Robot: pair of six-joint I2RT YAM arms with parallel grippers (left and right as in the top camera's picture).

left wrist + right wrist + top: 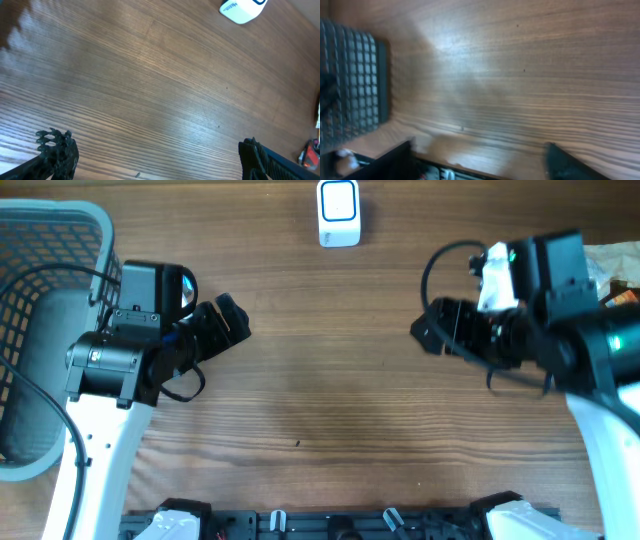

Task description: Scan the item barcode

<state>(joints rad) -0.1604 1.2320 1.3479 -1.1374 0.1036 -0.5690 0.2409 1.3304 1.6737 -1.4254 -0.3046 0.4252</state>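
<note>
While hovering over the wooden tabletop [320, 400], holds nothing in the left gripper [232, 320], spread wide, with its fingers [55, 150] in the lower corners of the wrist view. Holds nothing in the right gripper [432, 330] either, likewise parted above the wood. Points both inward, well apart across the middle. Shows a white and blue scanner [338, 213] at the far edge, between the arms, touched by neither. Sets a grey mesh basket [40, 330] beside the left arm. Half hides crumpled packets [615, 270] behind the right arm; cannot tell which is the item.
</note>
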